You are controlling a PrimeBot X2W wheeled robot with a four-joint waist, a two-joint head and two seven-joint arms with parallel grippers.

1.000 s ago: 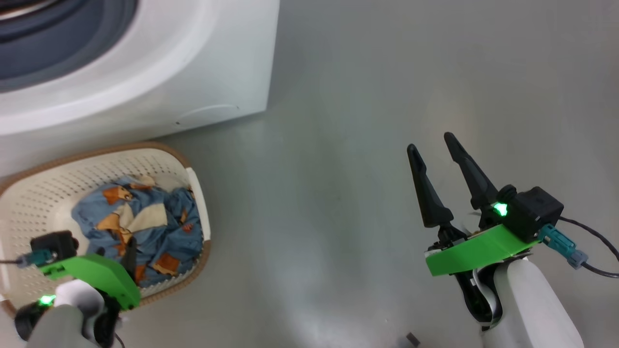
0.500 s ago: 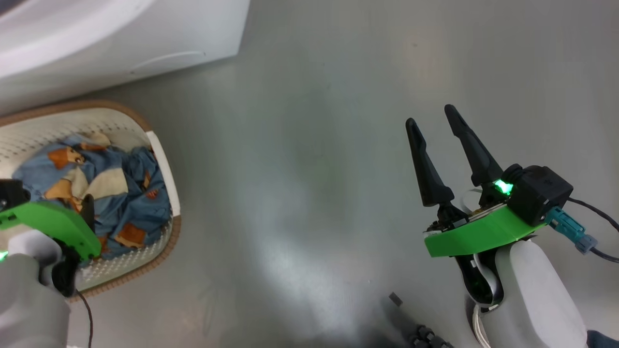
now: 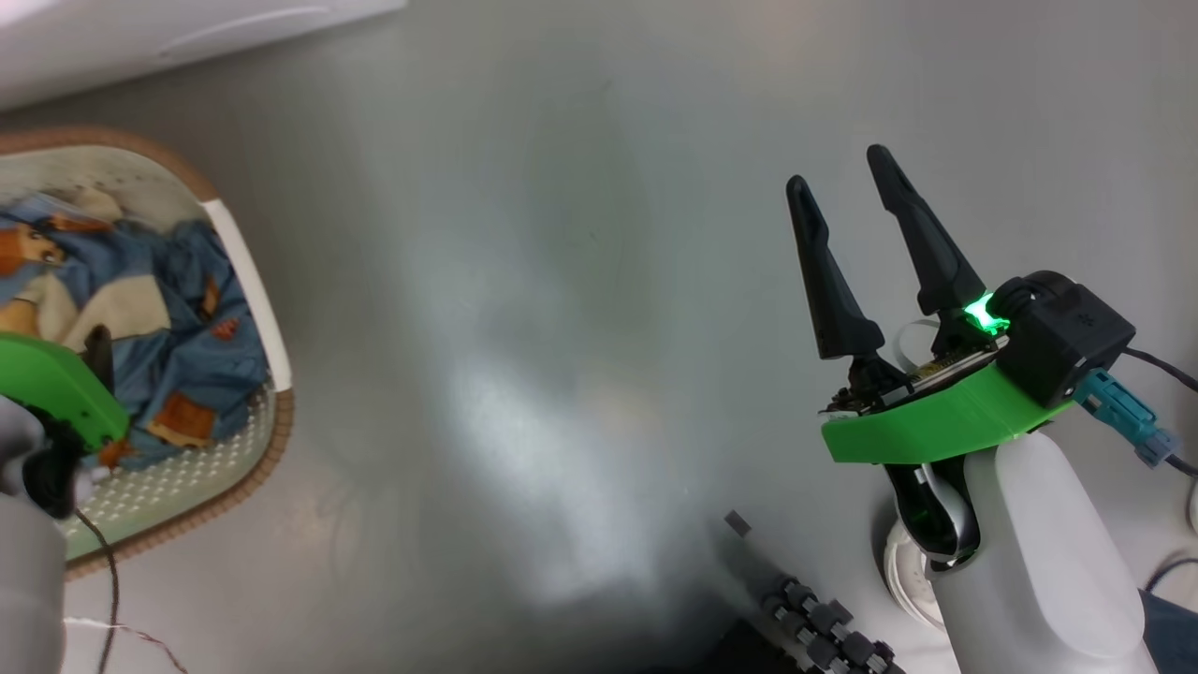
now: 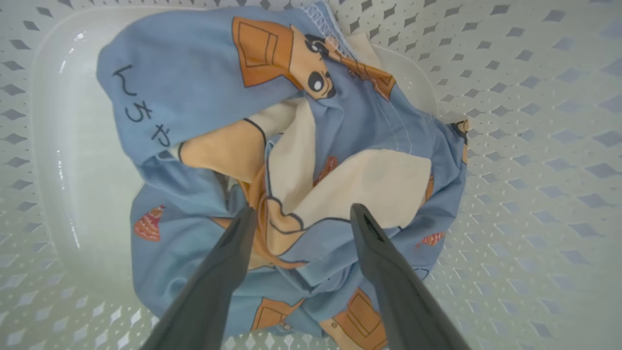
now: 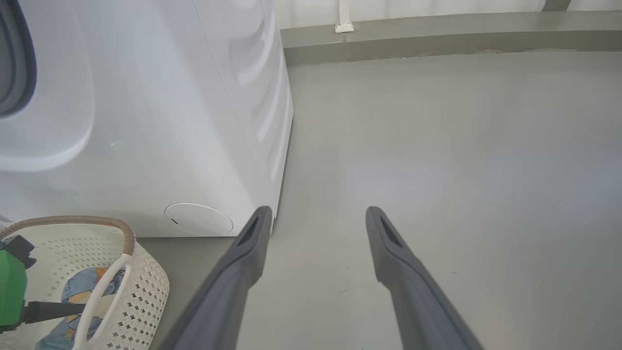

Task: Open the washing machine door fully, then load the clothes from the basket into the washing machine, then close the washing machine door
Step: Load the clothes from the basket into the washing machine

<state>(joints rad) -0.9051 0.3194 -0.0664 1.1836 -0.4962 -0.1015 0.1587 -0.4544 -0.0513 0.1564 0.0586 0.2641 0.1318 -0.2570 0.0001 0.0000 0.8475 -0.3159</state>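
The cream basket (image 3: 253, 309) stands on the floor at the left, before the white washing machine (image 3: 140, 37). The light blue clothes (image 4: 291, 146) with orange cartoon figures lie bunched in it. My left gripper (image 4: 301, 214) hangs open over them, pointing down into the basket (image 4: 534, 146), its tips still above the fabric and nothing pinched between them. My right gripper (image 3: 842, 183) stands open over bare floor far to the right. In the right wrist view, my right gripper (image 5: 316, 214) points past the washing machine (image 5: 194, 121) corner. The washing machine door is only partly in view.
Grey floor spreads between the basket and my right arm. A black ribbed part of my base (image 3: 824, 627) shows at the bottom. A low grey skirting (image 5: 437, 29) runs along the far wall. A round flap (image 5: 198, 218) sits low on the machine front.
The head camera has swung, so the machine and basket slide up and left in the picture. My left gripper stays over the clothes in the basket. Both grippers remain open.
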